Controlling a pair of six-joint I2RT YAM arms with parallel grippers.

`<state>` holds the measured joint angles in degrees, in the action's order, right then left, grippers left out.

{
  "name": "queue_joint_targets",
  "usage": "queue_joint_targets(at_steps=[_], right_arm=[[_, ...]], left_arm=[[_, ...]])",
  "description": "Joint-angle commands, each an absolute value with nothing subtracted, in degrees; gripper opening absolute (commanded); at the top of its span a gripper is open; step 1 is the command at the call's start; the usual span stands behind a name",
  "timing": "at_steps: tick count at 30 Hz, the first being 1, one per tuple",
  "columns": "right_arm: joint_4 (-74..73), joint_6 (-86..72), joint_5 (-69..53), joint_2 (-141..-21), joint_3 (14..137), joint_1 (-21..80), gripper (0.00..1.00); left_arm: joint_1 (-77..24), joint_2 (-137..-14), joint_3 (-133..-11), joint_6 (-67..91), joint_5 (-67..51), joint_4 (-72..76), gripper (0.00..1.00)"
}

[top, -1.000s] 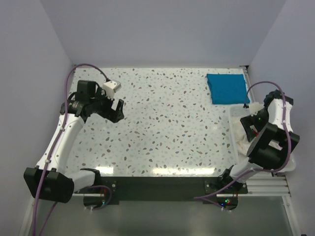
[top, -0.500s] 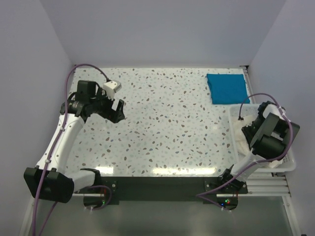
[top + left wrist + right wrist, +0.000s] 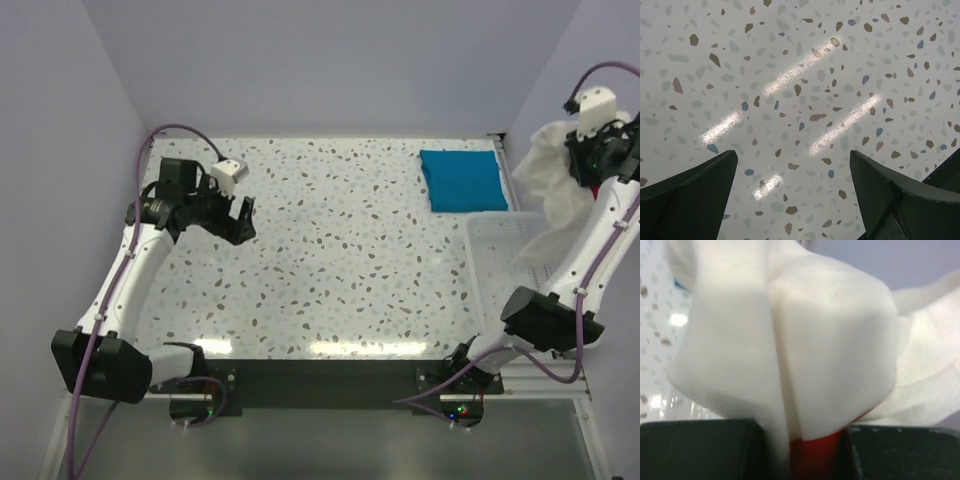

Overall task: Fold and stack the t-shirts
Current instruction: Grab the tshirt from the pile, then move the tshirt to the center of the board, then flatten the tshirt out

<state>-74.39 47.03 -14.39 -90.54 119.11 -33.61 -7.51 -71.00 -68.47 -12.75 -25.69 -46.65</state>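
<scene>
While the left gripper (image 3: 237,213) hangs spread wide over bare table (image 3: 350,260) with nothing in it, the folded teal shirt (image 3: 460,180) lies well to its right, just below-left of the right gripper (image 3: 582,158). That one pinches a bunched wad of the cream shirt (image 3: 555,195), high over the basket (image 3: 485,275). Risks: the narrow bite slips, or the trailing hem snags the basket rim or drags across the teal fold.

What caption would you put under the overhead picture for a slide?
Right gripper holds the cream-white shirt up over the basket; the folded teal-blue shirt lies on the table.
</scene>
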Motion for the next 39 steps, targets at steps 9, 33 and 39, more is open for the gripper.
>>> queue_joint_targets(at_steps=[9,33,39], right_arm=[[-68.59,13.33,-47.79,-82.01,128.99,-11.64,0.0],[-61.71,23.99,-27.6,-96.35,94.08,23.29,0.96],[-57.58,27.59,-27.35,-90.44,79.11,30.66,0.83]], left_arm=[[-3.35,-71.54,-79.53,-7.04,-24.08,-43.42,1.0],[1.15,-70.74,-68.85,-16.24,-35.33,-44.48,1.0],[-2.37,-80.14,-63.11,-17.33,-32.08,-38.69,0.89]])
